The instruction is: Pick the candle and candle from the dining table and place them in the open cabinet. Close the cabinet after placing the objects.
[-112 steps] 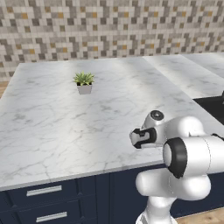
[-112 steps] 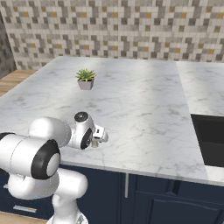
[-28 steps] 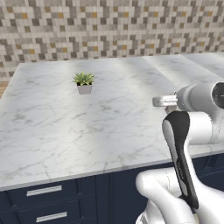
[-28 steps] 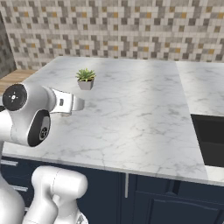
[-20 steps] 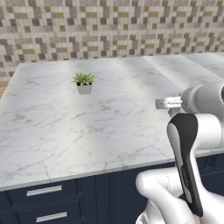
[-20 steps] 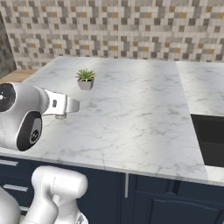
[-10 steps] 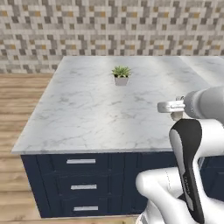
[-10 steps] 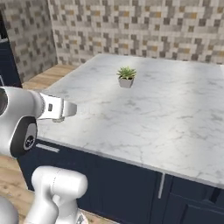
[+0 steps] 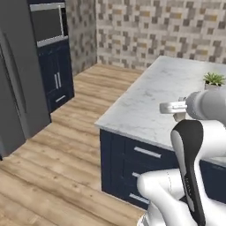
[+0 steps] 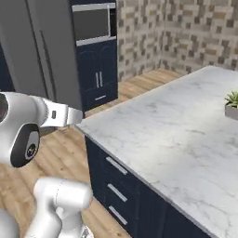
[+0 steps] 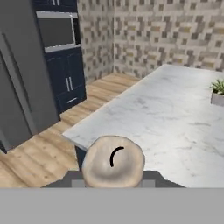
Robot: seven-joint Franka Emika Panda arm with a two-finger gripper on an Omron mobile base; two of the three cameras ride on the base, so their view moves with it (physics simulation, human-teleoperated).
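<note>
While your arm hangs over the near corner of the dining table (image 11: 175, 109), the hand view looks straight down the gripper (image 11: 112, 179) at a grey-beige candle (image 11: 113, 161). Its round top and curled black wick sit between the two dark fingers, which are clamped on its sides. That candle is held above the marble edge, with wooden floor (image 11: 39, 153) below it to the left.

From the left base view, you see the gripper (image 9: 173, 107) side-on, reaching left over the white slab (image 9: 141, 106). A small beige shape just under it may be the candle, though you cannot tell for sure. This view also takes in the navy drawers (image 9: 145, 152) with their silver bar handles.

On the right base view, the hand (image 10: 69, 116) points toward the table corner (image 10: 176, 139), and the grip itself cannot be made out.

A potted plant (image 9: 213, 80) stands well apart on the far side of the marble, seen again at the right edge of the other two views (image 10: 231, 104) (image 11: 217, 92). Across the floor are a tall grey fridge (image 9: 17, 79) and navy cupboard doors (image 9: 57, 79) with vertical handles beneath a built-in oven (image 9: 46, 22).
</note>
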